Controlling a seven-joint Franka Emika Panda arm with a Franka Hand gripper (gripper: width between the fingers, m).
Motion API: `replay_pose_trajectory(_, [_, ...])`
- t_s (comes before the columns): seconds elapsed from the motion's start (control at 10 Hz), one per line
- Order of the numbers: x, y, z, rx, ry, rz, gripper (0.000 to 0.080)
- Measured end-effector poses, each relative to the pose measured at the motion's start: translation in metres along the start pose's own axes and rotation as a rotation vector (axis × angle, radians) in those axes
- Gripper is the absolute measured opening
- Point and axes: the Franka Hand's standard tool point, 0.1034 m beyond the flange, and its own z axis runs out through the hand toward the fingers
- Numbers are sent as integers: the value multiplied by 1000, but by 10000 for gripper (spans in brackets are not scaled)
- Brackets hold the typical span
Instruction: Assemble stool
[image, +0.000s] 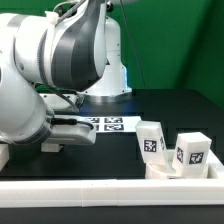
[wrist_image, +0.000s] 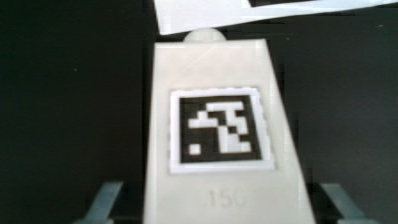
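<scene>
One white blocky stool leg (wrist_image: 217, 110) fills the wrist view, lying on the black table with its square black-and-white tag facing up. My gripper (wrist_image: 222, 203) is shut on its near end, with a grey finger (wrist_image: 111, 200) against each side. In the exterior view the gripper (image: 68, 130) is low over the table at the exterior view's left, and the arm hides most of the held leg. Two more stool legs (image: 152, 140) (image: 192, 150) stand upright at the exterior view's right, tags facing forward.
The marker board (image: 105, 123) (wrist_image: 267, 12) lies flat just beyond the held leg's far tip. A long white rail (image: 100, 195) edges the table's front. The robot's base (image: 105, 60) stands at the back.
</scene>
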Motion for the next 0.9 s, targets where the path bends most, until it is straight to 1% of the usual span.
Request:
replay_pose_trajectory(0.1, [-2, -6, -6, -6, 8, -7, 336])
replay_pose_trajectory(0.2, [-9, -16, -15, -13, 16, -11, 336])
replay_pose_trajectory(0.3, [-23, -36, -32, -14, 24, 3, 336])
replay_pose_trajectory(0.4, [-37, -59, -51, 2, 60, 18, 337])
replay_pose_trajectory(0.5, [-44, -69, -56, -4, 51, 39, 337])
replay_pose_trajectory(0.6, [-44, -79, -59, -14, 59, 40, 337])
replay_pose_trajectory(0.9, [-38, -77, -60, -15, 96, 31, 337])
